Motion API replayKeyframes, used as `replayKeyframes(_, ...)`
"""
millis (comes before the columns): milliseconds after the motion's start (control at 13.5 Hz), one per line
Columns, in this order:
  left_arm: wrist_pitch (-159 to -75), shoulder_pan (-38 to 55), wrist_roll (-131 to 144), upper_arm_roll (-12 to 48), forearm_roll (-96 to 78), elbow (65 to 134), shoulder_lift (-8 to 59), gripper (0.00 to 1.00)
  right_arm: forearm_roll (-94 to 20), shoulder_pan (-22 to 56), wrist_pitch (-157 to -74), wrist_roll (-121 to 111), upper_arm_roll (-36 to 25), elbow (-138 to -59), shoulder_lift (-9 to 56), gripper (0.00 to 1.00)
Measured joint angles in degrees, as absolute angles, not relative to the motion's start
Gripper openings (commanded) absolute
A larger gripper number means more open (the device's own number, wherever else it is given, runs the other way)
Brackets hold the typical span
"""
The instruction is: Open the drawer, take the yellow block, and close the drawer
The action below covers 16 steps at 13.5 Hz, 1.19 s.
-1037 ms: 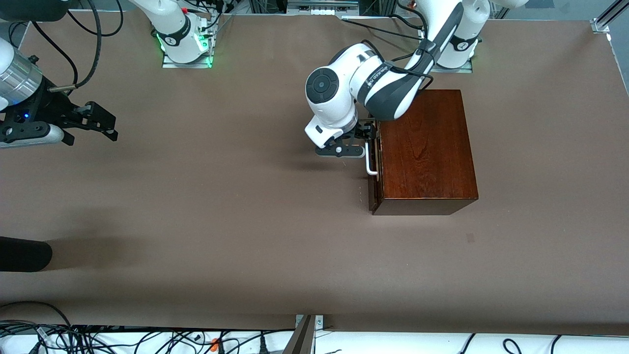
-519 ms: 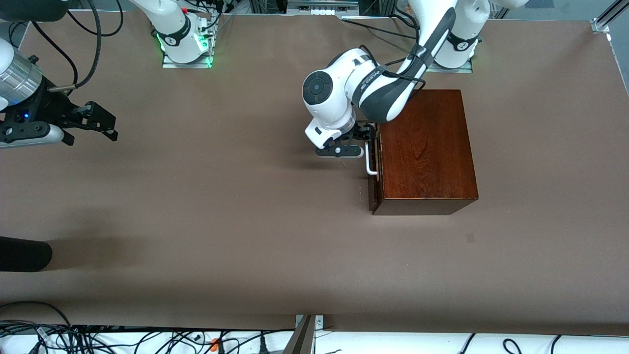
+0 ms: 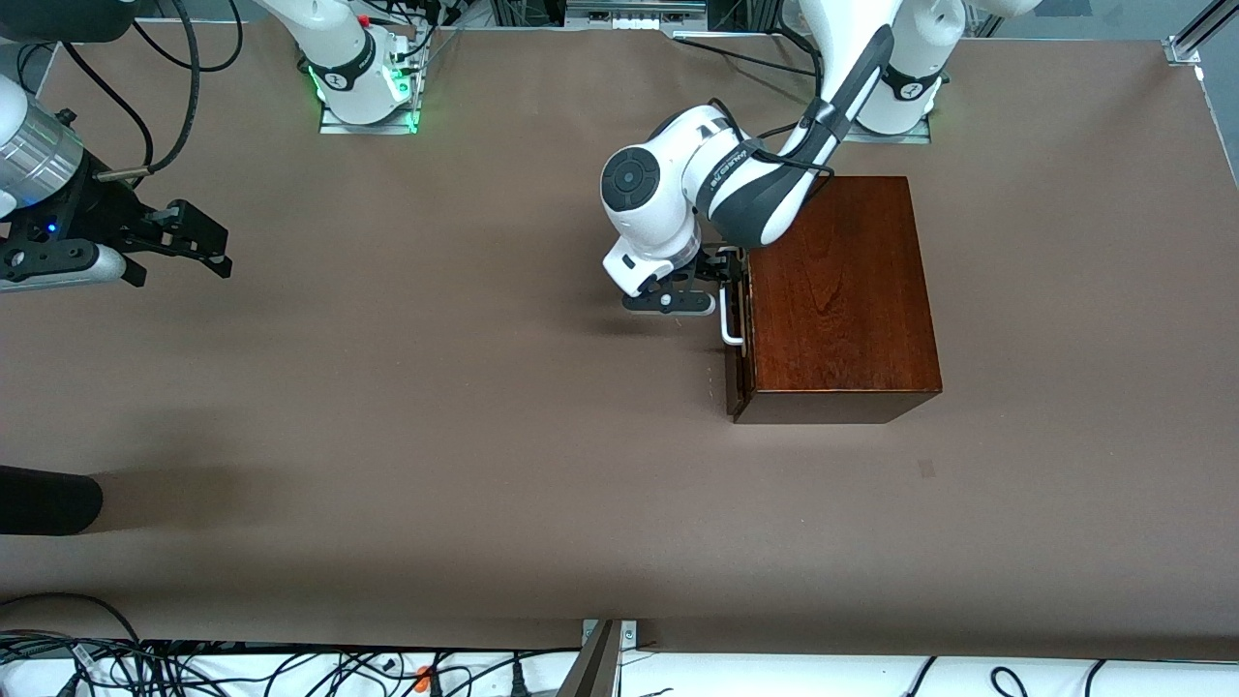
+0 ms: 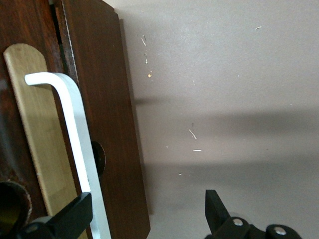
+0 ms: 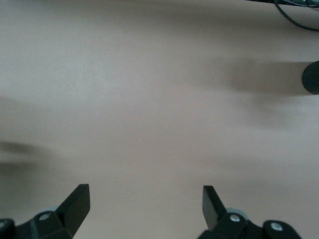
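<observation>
The dark reddish-brown wooden box [image 3: 837,290] stands toward the left arm's end of the table. Its drawer [image 3: 736,363] faces the right arm's end and looks shut or nearly shut, with a white loop handle [image 3: 729,324]. My left gripper [image 3: 726,269] is open, low in front of the drawer at the handle's end. In the left wrist view the left gripper [image 4: 147,216] has one finger [image 4: 75,216] at the handle [image 4: 75,124] and the other over bare table, with the drawer front [image 4: 107,124] between them. My right gripper [image 3: 189,242] waits, open and empty, over the right arm's end; it is also open in the right wrist view [image 5: 144,204]. The yellow block is hidden.
A black rounded object [image 3: 48,499] juts in at the table's edge at the right arm's end, nearer the camera; it also shows in the right wrist view [image 5: 311,77]. Brown table [image 3: 436,387] lies between the two arms. Cables [image 3: 194,668] hang along the near edge.
The left arm's wrist and elbow have shifted slightly while its gripper stays at the handle. The drawer and the right arm have not moved.
</observation>
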<state>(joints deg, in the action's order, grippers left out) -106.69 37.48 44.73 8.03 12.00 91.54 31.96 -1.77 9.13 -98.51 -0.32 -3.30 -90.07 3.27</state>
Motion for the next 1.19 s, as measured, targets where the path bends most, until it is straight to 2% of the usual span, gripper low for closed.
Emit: replayKeyframes(1185,-104.7,38.7,49.0,8.0,17.2,91.5,32.3,1.0,-1.8,9.1,-98.5,-0.3,-3.3,-90.1,3.3,1.0)
